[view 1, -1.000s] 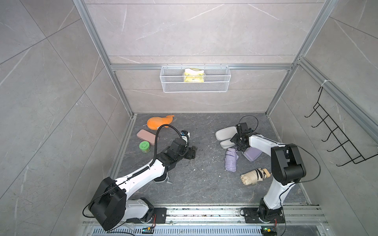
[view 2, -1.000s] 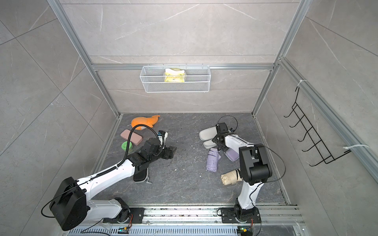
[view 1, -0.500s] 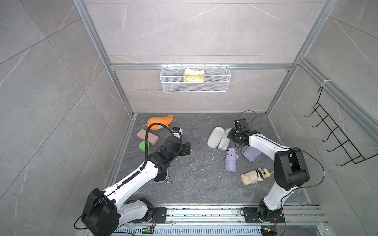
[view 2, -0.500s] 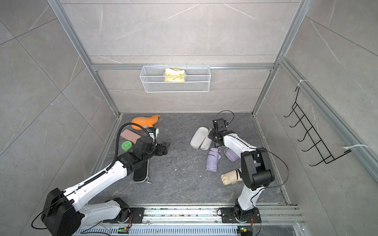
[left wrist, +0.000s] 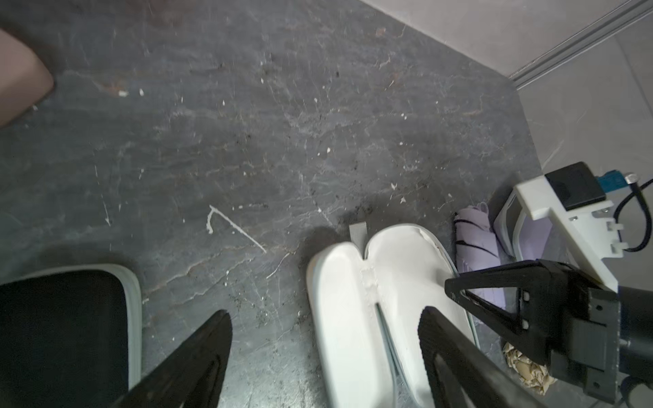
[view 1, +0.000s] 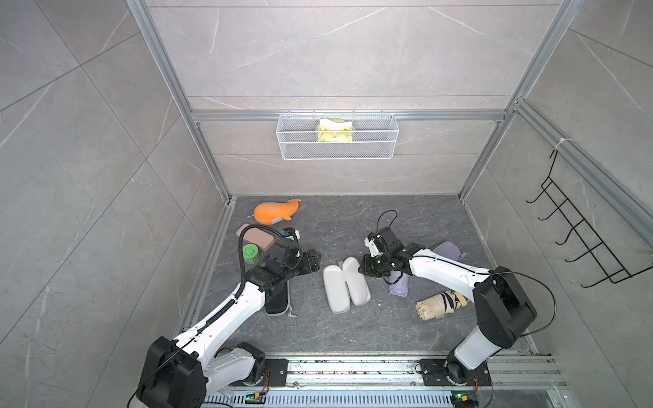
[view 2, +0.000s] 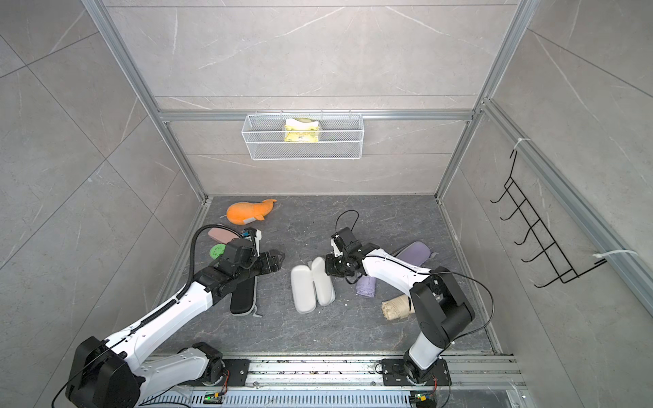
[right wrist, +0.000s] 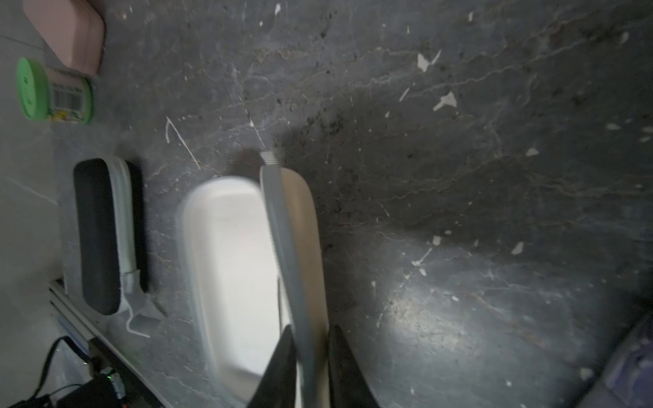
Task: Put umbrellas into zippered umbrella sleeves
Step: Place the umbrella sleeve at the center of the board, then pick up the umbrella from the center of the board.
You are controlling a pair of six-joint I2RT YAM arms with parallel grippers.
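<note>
The right gripper (right wrist: 311, 328) is closed narrow on the grey zip edging of the cream sleeve (view 1: 344, 289). One black finger sits on either side of the rim of the sleeve's right half, as the right wrist view shows despite some blur. In both top views the gripper sits at the far right end of that sleeve. The left gripper (left wrist: 325, 312) stands wide and holds nothing, low over the dark floor (view 1: 353, 226) just left of the cream sleeve's far end; whether a finger touches the shell I cannot tell. The cream sleeve lies near the middle of the floor, unzipped, its two halves spread side by side with pale faces showing. The black sleeve (view 1: 277, 302) lies left of it, partly under the left arm, with grey edging along its side. Right of the cream sleeve lies the lavender umbrella (view 1: 399, 288), folded and partly beneath the right arm. Nearer and further right is the beige umbrella (view 1: 436, 305), bundled with a dark strap. The lavender sleeve (view 1: 447, 250) rests beyond the right arm, towards the right wall. At the far left an orange plush whale (view 1: 275, 212), a pink case (view 1: 256, 238) and a green-lidded jar (view 1: 250, 252) lie close together. A wire basket (view 1: 374, 148) on the far wall holds a yellow packet (view 1: 335, 130).
</note>
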